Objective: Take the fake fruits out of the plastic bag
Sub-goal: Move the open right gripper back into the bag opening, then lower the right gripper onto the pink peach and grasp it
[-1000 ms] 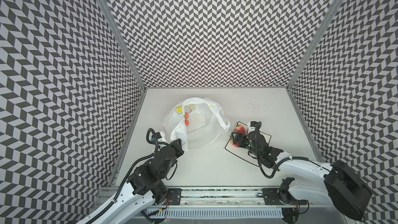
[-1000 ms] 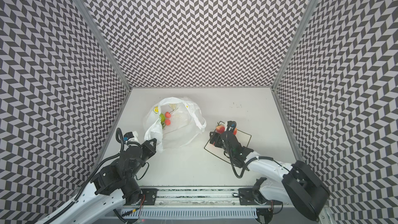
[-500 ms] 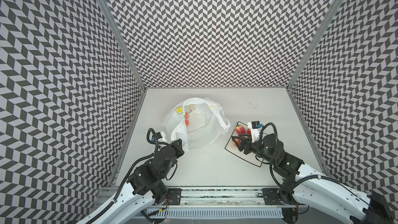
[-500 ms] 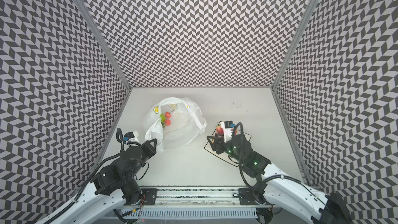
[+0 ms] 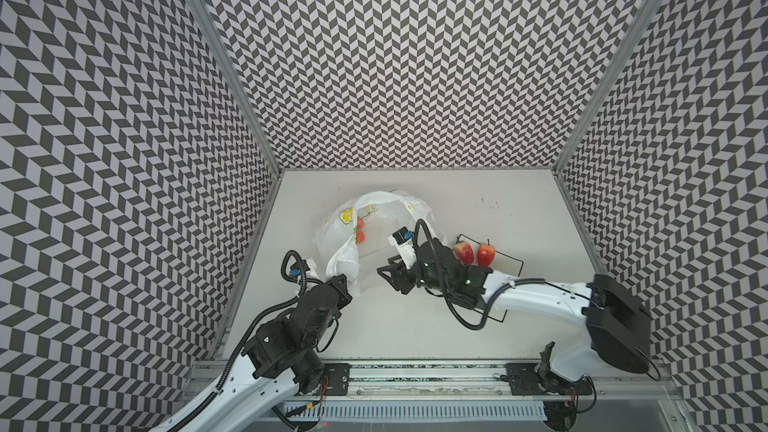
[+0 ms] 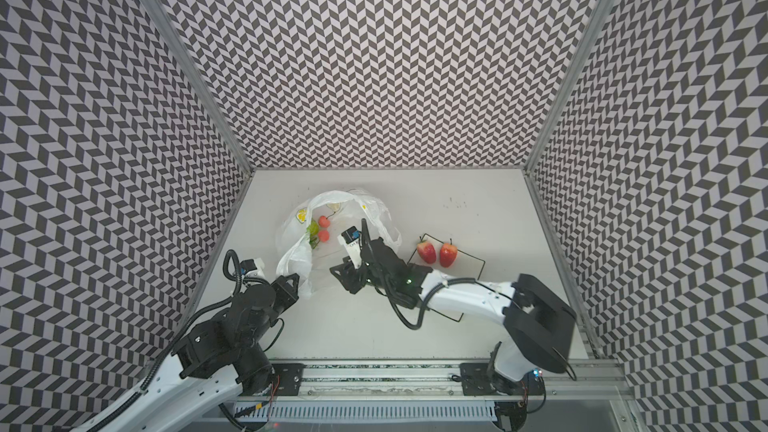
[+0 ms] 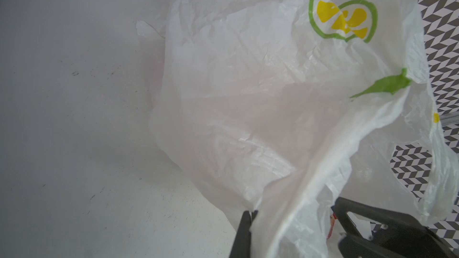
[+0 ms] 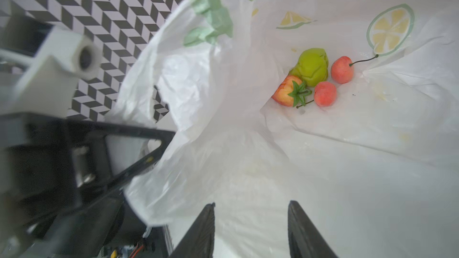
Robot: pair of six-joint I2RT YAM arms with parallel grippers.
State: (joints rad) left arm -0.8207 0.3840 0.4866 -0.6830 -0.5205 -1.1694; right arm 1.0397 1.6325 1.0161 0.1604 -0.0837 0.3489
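In both top views two strawberries lie out on the bordered sheet on the bench, beside the bag.

Left wrist view: the left fingers are clamped on the bag's edge.

Right wrist view: the right fingers stand apart and empty at the bag's mouth. One strawberry, a pear and two cherries are left inside.
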